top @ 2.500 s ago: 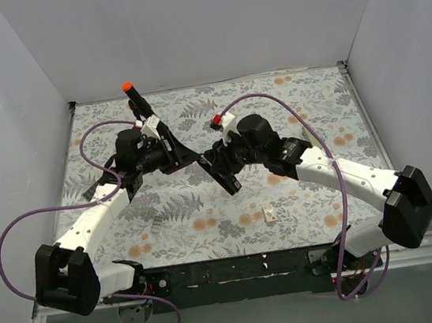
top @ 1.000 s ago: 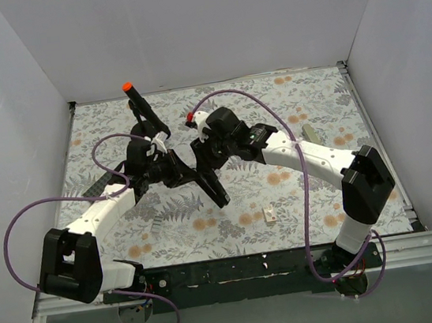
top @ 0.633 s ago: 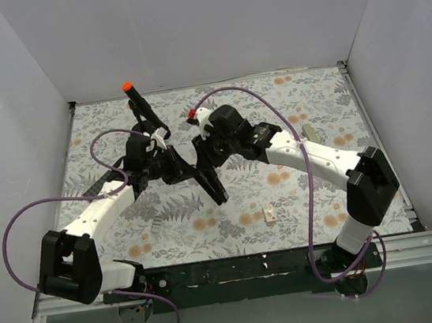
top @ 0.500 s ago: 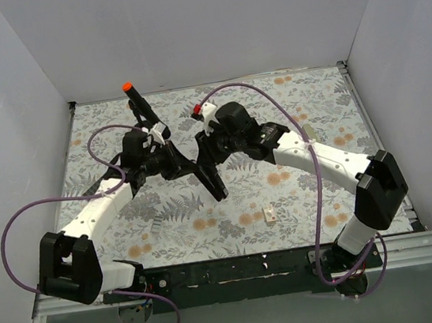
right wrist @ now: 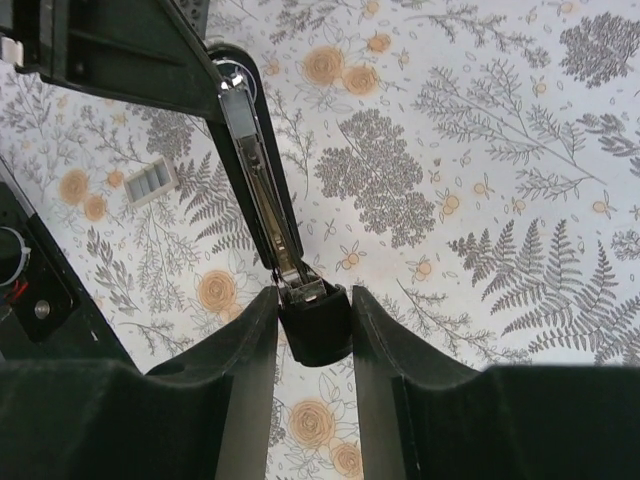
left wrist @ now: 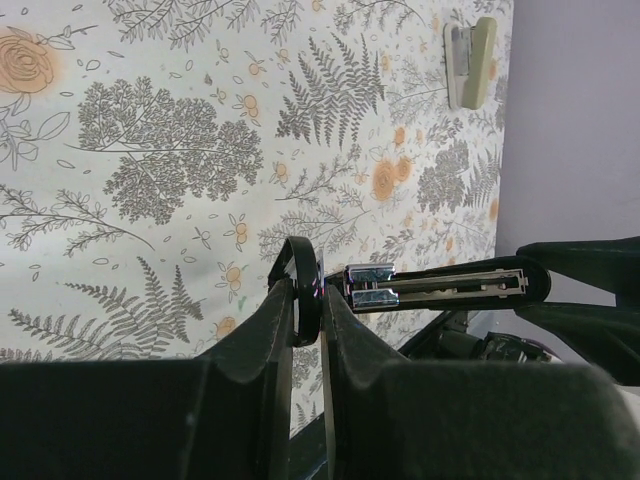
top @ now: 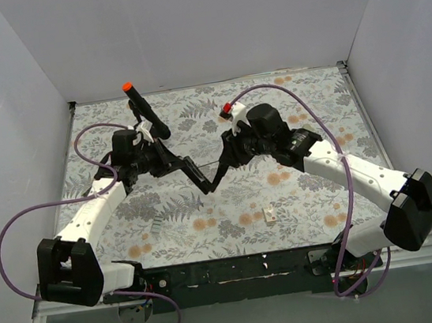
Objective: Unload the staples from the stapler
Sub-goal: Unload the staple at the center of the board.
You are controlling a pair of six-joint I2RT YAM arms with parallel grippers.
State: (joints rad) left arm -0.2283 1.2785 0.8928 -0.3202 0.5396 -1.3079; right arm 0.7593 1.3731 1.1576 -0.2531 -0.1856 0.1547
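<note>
The black stapler [top: 205, 183] hangs above the mat, swung open into a V between both grippers. My left gripper [top: 176, 163] is shut on the thin black end of one limb [left wrist: 303, 300]. My right gripper [top: 227, 162] is shut on the black end cap of the other limb [right wrist: 315, 325]. The silvery inner arm [left wrist: 430, 287] with its open channel runs from the right jaws up toward the left gripper in the right wrist view [right wrist: 252, 160]. I cannot tell whether staples sit in the channel.
A black post with an orange tip [top: 140, 104] stands at the back left. A small pale staple strip [top: 269, 215] lies near the front. Another small pale piece [top: 154, 227] lies front left. A beige clip [left wrist: 470, 60] lies near the wall.
The grippers have drawn apart, left one leftward and right one rightward, and the stapler has spread from a closed bar into a wide V.
</note>
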